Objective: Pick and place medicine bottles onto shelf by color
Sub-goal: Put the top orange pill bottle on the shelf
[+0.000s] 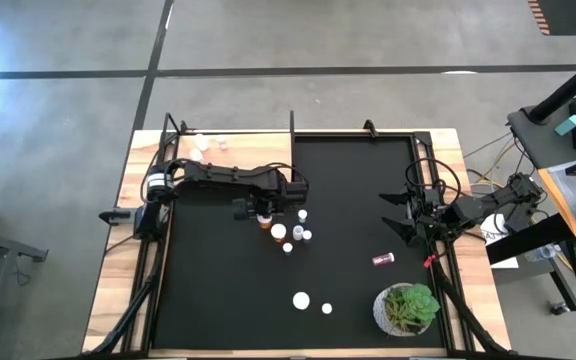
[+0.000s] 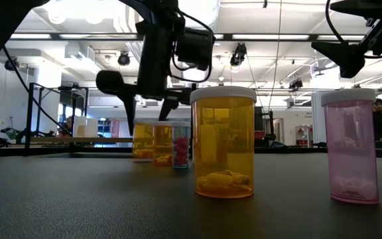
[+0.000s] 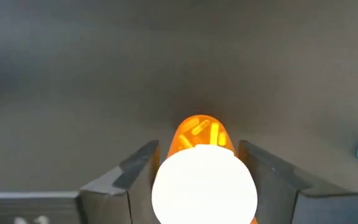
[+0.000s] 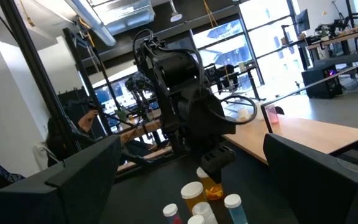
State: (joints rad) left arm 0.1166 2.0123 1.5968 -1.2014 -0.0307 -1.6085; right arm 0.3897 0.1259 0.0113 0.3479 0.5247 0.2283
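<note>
My left gripper [image 1: 259,211] is open and points down over an upright orange bottle [image 3: 199,138] with a white cap [image 3: 204,185]. Its fingers [image 3: 138,171] stand on either side of the bottle, and a narrow gap shows on each side. The bottle stands on the black mat [image 1: 218,290] among several other small bottles [image 1: 298,233]. A dark red bottle [image 1: 383,259] lies on its side. Two more bottles [image 1: 301,299] stand near the front. The light-wood shelf [image 1: 238,148] at the far left bears three bottles [image 1: 205,144]. My right gripper [image 1: 400,215] is open and empty at the mat's right edge.
A green plant in a white pot [image 1: 408,308] stands at the front right. In the low view an orange bottle [image 2: 223,143] and a pink bottle [image 2: 350,146] stand nearest the front. Bare mat lies at the left and in the far middle.
</note>
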